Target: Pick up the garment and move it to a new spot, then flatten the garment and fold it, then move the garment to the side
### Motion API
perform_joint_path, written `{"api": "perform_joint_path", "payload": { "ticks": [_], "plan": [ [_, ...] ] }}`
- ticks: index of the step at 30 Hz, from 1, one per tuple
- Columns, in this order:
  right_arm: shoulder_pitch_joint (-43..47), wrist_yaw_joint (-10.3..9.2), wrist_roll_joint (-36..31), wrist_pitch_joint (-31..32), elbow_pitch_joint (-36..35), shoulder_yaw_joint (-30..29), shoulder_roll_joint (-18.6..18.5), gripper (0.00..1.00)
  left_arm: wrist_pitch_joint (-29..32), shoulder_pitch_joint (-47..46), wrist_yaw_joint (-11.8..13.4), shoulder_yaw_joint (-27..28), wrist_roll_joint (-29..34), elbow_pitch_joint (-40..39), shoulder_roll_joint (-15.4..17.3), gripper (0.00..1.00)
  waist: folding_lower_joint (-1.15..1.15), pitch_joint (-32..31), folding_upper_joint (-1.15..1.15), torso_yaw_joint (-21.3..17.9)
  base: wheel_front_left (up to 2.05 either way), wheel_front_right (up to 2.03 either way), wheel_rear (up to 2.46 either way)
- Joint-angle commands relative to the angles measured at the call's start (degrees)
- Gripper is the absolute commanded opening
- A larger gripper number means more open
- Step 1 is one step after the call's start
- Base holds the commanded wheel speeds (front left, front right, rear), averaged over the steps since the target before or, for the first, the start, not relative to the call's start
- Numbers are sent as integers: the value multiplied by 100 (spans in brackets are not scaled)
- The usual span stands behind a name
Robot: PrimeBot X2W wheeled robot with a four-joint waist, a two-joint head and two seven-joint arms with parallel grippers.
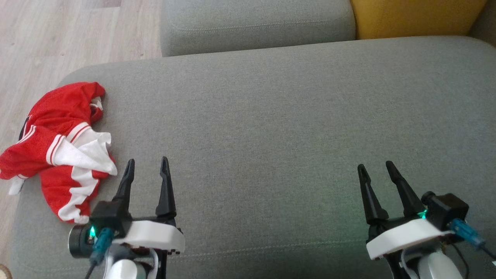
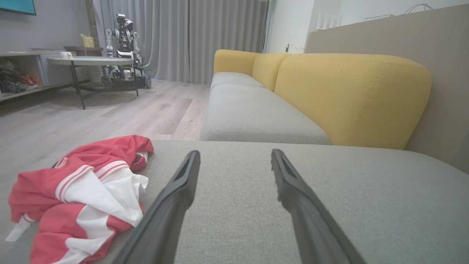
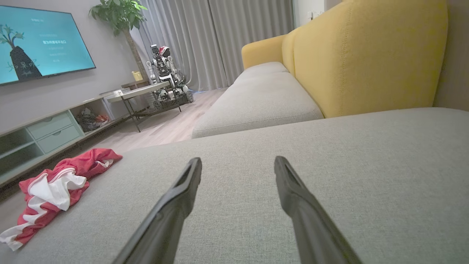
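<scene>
Red-white mesh garment (image 1: 58, 147) crumpled at nine o'clock on grey sofa cushion (image 1: 271, 135), left gripper (image 1: 147, 160) just beside, right gripper (image 1: 375, 164) well apart, jaws of both spread, empty, right wrist view adds television (image 3: 40, 44), wooden floor (image 1: 58, 35).

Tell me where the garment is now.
The garment lies crumpled at the left edge of the grey cushion in the head view, just left of the open left gripper.

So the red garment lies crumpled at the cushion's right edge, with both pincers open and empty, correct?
Not quite: the head view shows the garment at the left edge of the cushion; the left pincer and right pincer are open and empty.
</scene>
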Motion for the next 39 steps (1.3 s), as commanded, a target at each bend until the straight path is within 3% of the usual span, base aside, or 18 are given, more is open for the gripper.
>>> {"api": "perform_joint_path", "payload": {
  "ticks": [1,14,32,39],
  "plan": [
    [-171,0,-196,-111,-249,140,-74,100,-98,-178,49,106,206,-275,58,100,0,4,0,4,0,0,0],
    [-168,0,-1042,-328,-334,166,-83,100,-313,-121,61,-15,1038,-228,39,100,0,-6,0,-29,0,0,0],
    [-168,0,-1052,-328,-303,80,-83,100,-313,-121,-186,258,880,371,-85,100,0,27,0,-19,0,0,0],
    [-107,0,-1048,-328,-331,121,-83,100,-313,-119,-175,389,717,385,-164,100,0,35,0,303,0,0,0]
  ]
}}
